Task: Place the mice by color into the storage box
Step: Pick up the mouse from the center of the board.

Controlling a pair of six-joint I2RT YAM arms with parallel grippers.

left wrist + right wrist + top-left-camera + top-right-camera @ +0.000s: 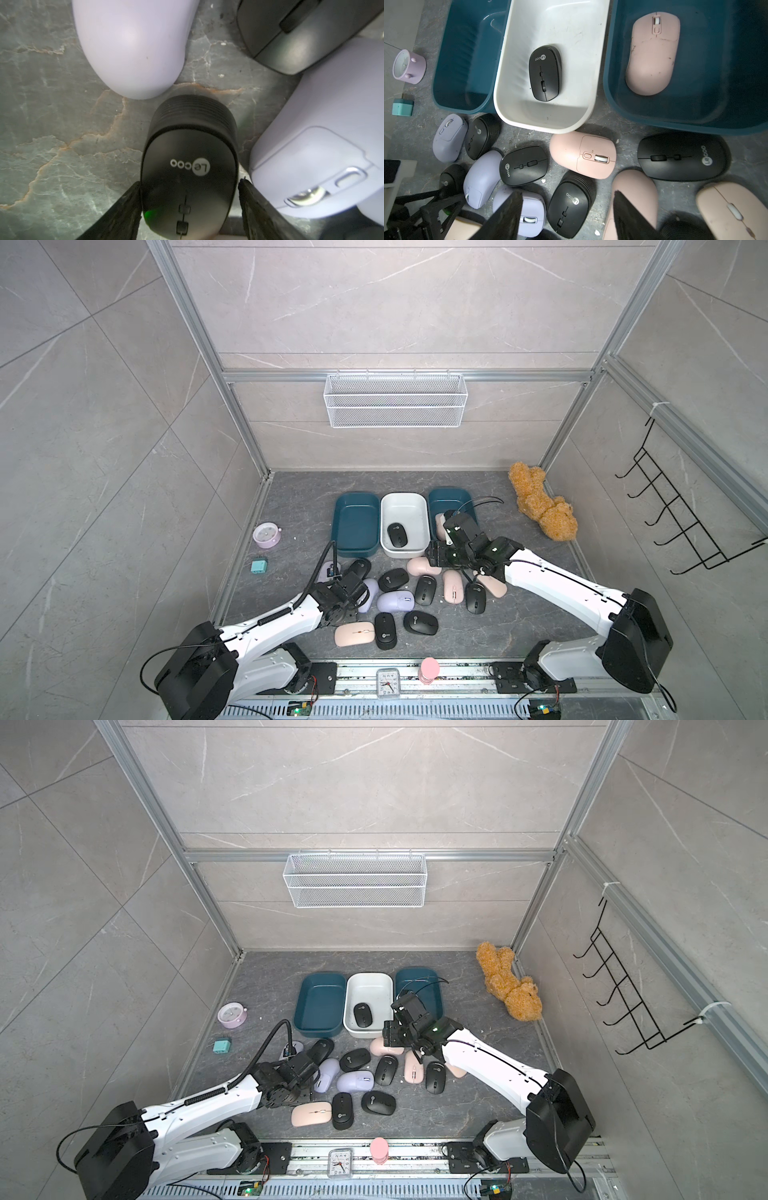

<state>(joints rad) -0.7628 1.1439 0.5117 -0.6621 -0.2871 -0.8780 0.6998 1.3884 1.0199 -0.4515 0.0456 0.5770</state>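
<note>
About to grip a black mouse, left gripper fingers stand open around its sides, lower left of centre in both top views. Jaws of right gripper stand apart, nothing between, over loose mice right of centre. A second black mouse lies in white box, mid-frame; pink mouse in teal box just right of it. Those loose mice sit on floor below the boxes.

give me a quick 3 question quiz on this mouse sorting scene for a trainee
1. True or false: the left teal bin holds no mice.
2. The lone mouse in the white bin is: A pink, B black, C lilac.
3. Fill in: the mouse between the left tool's open fingers is ____.
Key: 1 true; 2 B; 3 black.
</note>
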